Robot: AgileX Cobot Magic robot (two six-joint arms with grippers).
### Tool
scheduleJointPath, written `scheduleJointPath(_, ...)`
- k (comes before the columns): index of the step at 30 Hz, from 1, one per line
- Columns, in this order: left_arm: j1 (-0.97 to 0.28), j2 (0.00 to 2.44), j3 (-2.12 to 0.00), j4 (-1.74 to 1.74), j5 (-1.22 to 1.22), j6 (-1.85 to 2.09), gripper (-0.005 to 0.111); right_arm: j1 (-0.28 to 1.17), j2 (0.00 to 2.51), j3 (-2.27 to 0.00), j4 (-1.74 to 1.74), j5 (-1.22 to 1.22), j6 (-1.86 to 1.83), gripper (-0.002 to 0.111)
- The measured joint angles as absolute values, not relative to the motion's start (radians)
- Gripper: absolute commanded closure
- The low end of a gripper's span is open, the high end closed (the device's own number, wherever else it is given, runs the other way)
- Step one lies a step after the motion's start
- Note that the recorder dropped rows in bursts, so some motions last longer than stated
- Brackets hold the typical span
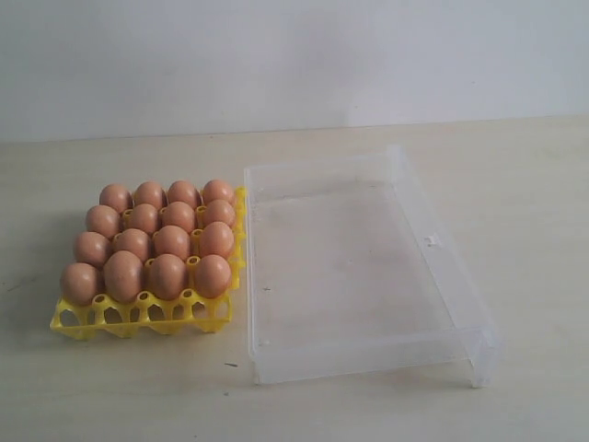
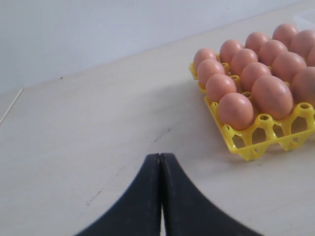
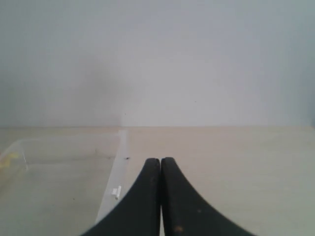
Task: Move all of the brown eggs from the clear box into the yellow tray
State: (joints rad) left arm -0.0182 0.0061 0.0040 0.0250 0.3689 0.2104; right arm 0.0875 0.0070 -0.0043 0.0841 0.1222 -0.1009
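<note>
Fingers (image 2: 142, 196) of the left gripper (image 2: 161, 156) are pressed flat together in the left wrist view, black tip against black tip, with nothing between them. They hang over the pale table (image 2: 98, 147). The yellow tray (image 2: 256, 142) sits well apart from them, and the brown eggs (image 2: 236, 110) stand upright in its cups, row behind row. A few dark scuffs mark the tabletop between gripper and tray.

Across in the right wrist view, the right gripper (image 3: 160, 160) is likewise closed on nothing, its two fingers (image 3: 187, 206) meeting along a thin seam. Just beside them runs one low wall of the clear box (image 3: 110, 196), which carries a small white latch tab (image 3: 116, 191). A plain grey wall (image 3: 157, 64) rises behind the table's far edge.

From the exterior view, the tray (image 1: 138, 318) lies on the left of the table (image 1: 92, 396) with sixteen eggs (image 1: 156, 244) seated in it, four rows of four (all alike in their orange-brown colour). One more row of yellow cups shows along its near edge. The clear box (image 1: 368, 267) lies just beside the tray on its right, larger than it; whether their edges touch I cannot tell.
</note>
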Motion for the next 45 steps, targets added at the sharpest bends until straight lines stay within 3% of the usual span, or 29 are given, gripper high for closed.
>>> scheduleJointPath(12,-0.018,0.006,0.004,0.025,0.369,0.21,0.107,0.088,0.007,-0.004,-0.076,0.145,-0.101,0.108)
scheduleJointPath(45,-0.018,0.006,0.004,0.025,0.369,0.21,0.107,0.088,0.007,-0.004,0.0,0.145,-0.04,0.108)
